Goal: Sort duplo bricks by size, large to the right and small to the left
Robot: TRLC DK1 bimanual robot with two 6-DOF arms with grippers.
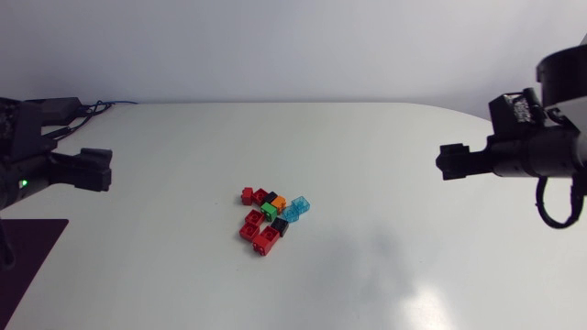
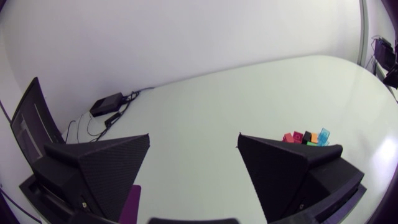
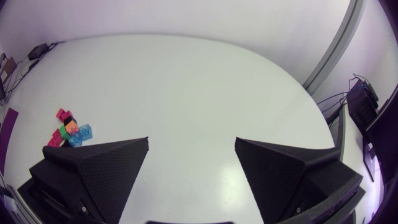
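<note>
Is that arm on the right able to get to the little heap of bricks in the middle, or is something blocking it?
Probably yes. Only bare table lies between the right gripper and the heap of bricks, its fingers stand open, and the left gripper sits far off.

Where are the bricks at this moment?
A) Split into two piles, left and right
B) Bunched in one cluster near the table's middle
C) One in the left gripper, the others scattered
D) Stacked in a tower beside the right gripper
B: the bricks lie in one cluster mid-table, while the left gripper and right gripper are open and empty, apart from them.
</note>
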